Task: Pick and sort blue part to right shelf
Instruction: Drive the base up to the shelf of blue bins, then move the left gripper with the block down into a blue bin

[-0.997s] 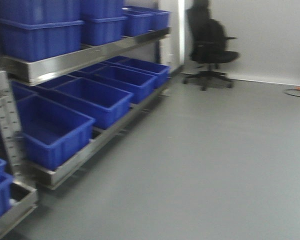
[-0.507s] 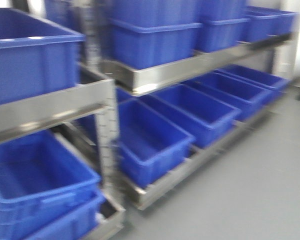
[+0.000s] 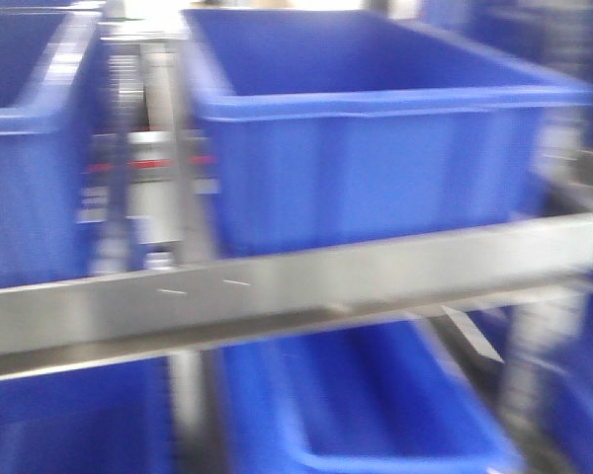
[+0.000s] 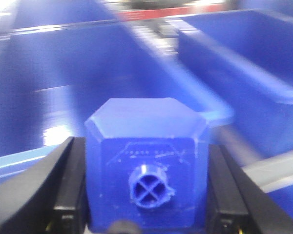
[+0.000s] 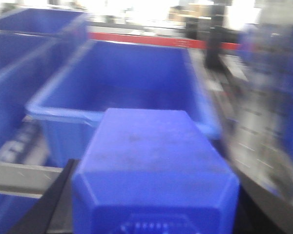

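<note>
My left gripper (image 4: 145, 195) is shut on a blue block-shaped part (image 4: 146, 141) with a round cross-marked stub on its face; black fingers (image 4: 68, 185) press both of its sides. My right gripper (image 5: 154, 209) is shut on a second blue part (image 5: 154, 156) of the same kind. In the front view the brushed-steel shelf rail (image 3: 277, 286) runs across the frame, with a large blue bin (image 3: 376, 148) on it. Neither gripper shows in the front view. All views are blurred by motion.
A second blue bin (image 3: 20, 148) stands left of a steel divider strip (image 3: 158, 148), and another bin (image 3: 376, 415) sits on the level below. The left wrist view shows an open bin (image 4: 63, 73) ahead. The right wrist view shows one (image 5: 132, 83) behind a steel rail (image 5: 14, 178).
The front view has swung left, from the floor and office chair to the shelves, and closed in. The rail and one bin now fill the frame.
</note>
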### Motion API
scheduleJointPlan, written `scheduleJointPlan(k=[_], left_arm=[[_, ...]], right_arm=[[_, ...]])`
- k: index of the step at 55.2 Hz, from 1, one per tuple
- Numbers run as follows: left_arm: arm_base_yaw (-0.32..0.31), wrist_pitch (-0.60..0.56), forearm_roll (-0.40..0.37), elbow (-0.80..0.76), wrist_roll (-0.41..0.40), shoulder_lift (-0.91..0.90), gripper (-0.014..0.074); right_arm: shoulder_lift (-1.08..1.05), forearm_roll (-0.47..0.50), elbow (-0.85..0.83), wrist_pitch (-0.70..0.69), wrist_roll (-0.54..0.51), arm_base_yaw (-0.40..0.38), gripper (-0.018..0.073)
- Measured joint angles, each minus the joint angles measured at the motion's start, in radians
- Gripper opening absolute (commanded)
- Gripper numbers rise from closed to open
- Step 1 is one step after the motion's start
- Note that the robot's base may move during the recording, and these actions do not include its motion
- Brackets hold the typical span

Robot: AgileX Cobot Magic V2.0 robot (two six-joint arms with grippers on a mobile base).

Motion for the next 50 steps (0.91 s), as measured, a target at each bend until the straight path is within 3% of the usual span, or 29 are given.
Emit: scheduleJointPlan(k=[13, 33, 50], left_arm=[[0.009, 0.0, 0.002, 0.0, 0.0, 0.0, 0.0314], [0.125, 0.0, 0.002, 0.0, 0.0, 0.0, 0.0314], [0.129, 0.0, 0.002, 0.0, 0.0, 0.0, 0.0314]], right_arm=[[0.0, 0.0, 0.0, 0.0, 0.0, 0.009, 0.0202], [0.0, 0.0, 0.0, 0.0, 0.0, 0.056, 0.0202], [0.0, 0.0, 0.0, 0.0, 0.0, 0.056, 0.0202]])
